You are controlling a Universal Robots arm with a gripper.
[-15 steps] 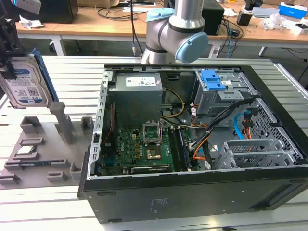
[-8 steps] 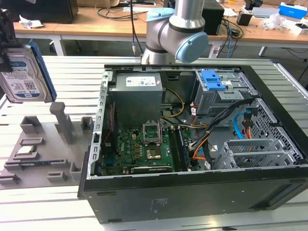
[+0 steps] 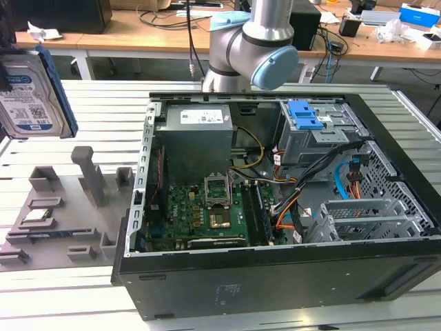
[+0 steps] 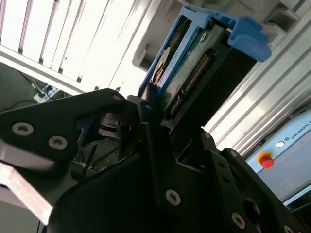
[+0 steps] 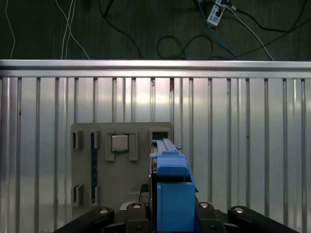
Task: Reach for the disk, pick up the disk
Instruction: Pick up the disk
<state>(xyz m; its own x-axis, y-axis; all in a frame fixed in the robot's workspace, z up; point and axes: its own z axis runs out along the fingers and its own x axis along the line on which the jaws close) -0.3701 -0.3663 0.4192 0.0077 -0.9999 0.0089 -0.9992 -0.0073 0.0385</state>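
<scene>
**Disk [image 3: 31, 96] clamped and aloft, clear of the case**

Hangs in the air at ten o'clock from the open computer case [image 3: 275, 207] in the exterior view, well above the slatted worktop [image 3: 103, 103] and touching nothing but the hand [image 5: 170, 208]. Is pinched across its thin dimension, fingers pressed shut against both flat sides in both wrist views. Probably gripped that way because the thickness suits the hand's span and one end leaves the rest free.

Stands on edge, label face toward the exterior camera, blue bracket [image 3: 60, 89] along its three o'clock side. Runs long axis near upright, leaning from about eleven o'clock down to five.

Appears edge-on in the first wrist view, above the grey parts tray [image 5: 121, 160] lying on the worktop. Sits well apart from the drive cage [image 3: 306, 131] at one o'clock inside the case.
</scene>
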